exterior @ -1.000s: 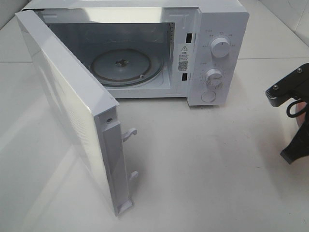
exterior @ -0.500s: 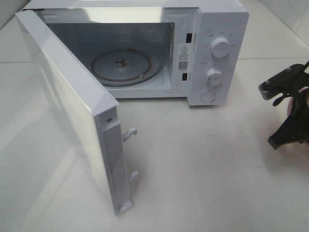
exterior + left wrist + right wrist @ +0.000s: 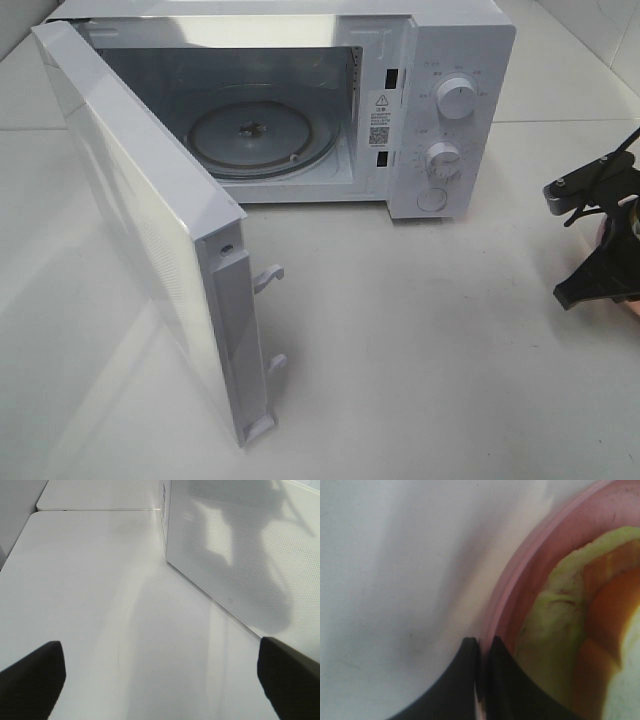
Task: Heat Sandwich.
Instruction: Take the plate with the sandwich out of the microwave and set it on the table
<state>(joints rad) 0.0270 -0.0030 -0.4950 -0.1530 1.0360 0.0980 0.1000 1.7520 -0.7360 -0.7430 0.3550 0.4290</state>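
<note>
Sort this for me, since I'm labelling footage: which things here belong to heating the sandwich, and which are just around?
Part of the job:
- sandwich
- pink plate, its rim pinched by the shut right claw
- microwave, door open, glass turntable bare

Just around:
- white table
- left claw, open, holding nothing

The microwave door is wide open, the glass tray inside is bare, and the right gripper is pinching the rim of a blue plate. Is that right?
Not quite: the plate is pink, not blue, as the right wrist view shows. The right gripper is shut on its rim. The microwave door is wide open and the glass tray is bare.
</note>
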